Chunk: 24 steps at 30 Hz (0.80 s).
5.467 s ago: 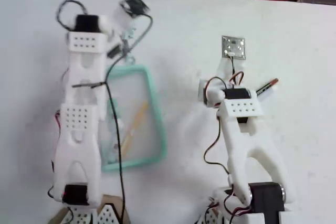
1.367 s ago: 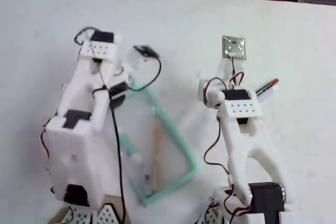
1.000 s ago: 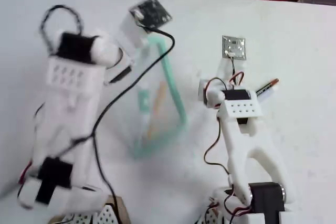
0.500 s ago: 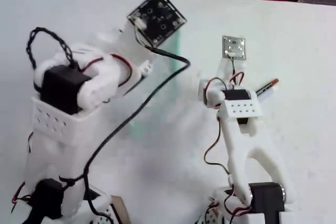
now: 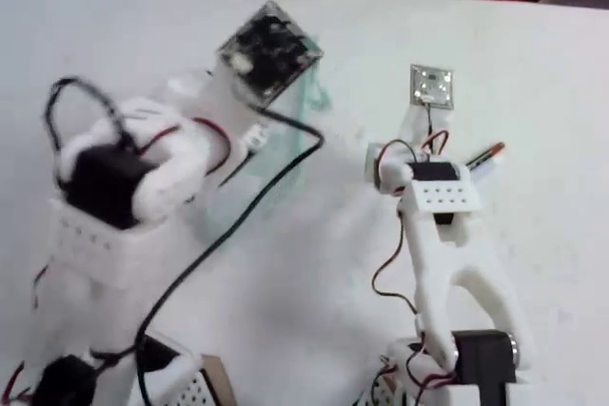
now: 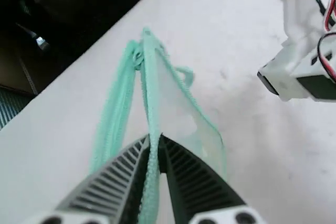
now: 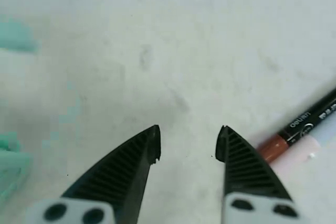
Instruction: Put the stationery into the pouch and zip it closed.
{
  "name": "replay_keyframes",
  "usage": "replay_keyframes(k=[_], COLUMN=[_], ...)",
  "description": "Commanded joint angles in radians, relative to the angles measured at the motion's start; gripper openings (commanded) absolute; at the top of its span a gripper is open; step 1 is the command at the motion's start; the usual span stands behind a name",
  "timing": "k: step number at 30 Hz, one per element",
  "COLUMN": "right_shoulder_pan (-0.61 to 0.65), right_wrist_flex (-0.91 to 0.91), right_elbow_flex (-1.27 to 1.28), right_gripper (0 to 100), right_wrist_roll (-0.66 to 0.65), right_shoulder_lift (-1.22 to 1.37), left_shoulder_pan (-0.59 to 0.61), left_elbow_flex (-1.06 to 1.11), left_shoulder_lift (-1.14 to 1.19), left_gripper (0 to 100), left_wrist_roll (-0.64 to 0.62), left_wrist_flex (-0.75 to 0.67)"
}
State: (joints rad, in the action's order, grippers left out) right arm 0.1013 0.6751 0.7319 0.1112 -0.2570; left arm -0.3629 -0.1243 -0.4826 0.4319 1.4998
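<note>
Raised since 5.5 s earlier, the left arm reared at the high view's left, wrist tilted toward upper centre. Its left fingers point(image 6: 184, 177) were clamped on the mint pouch point(image 6: 176, 106), pulled up on edge. The right fingers point(image 7: 131, 166) stood open, low over the worktop point(image 5: 304, 311), beside a pen point(image 7: 310, 116).

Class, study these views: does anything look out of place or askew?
The pouch, pinched by its zip edge in the left gripper, is held on edge, not flat. A pen lies outside it, beside the open right gripper.
</note>
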Motion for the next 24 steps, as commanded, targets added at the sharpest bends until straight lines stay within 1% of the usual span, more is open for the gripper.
replay_keyframes(k=[1,3,5,6,9,13,16,18,20,24], right_shoulder_pan=[-0.015,-0.015,-0.015,-0.015,-0.015,-0.015,-0.015,-0.015,-0.016,-0.016], right_wrist_flex=[-0.016,-0.016,-0.016,-0.016,-0.016,-0.016,-0.016,-0.016,-0.016,-0.016], right_elbow_flex=[-0.011,-0.011,-0.011,-0.011,-0.011,-0.011,-0.011,-0.011,-0.011,-0.011], right_gripper=[17.3,17.3,17.3,17.3,17.3,17.3,17.3,17.3,17.3,17.3], right_wrist_roll=[-0.008,-0.008,-0.008,-0.008,-0.008,-0.008,-0.009,-0.009,-0.009,-0.009], right_shoulder_lift=[-0.016,-0.016,-0.016,-0.016,-0.016,-0.016,-0.016,-0.016,-0.016,-0.016], left_shoulder_pan=[-0.012,0.005,0.015,0.013,0.01,0.001,0.004,0.015,0.015,-0.013], left_elbow_flex=[0.158,0.247,0.275,0.272,0.219,0.144,0.152,0.189,0.235,0.422], left_shoulder_lift=[-0.007,-0.01,-0.053,-0.085,-0.179,-0.209,-0.2,-0.203,-0.203,-0.205], left_gripper=[2,2,2,2,2,2,2,2,2,2], left_wrist_roll=[0.003,0.003,-0.006,-0.009,-0.077,-0.078,-0.135,-0.19,-0.212,-0.21], left_wrist_flex=[-0.086,-0.147,-0.184,-0.198,-0.226,-0.233,-0.319,-0.41,-0.479,-0.54])
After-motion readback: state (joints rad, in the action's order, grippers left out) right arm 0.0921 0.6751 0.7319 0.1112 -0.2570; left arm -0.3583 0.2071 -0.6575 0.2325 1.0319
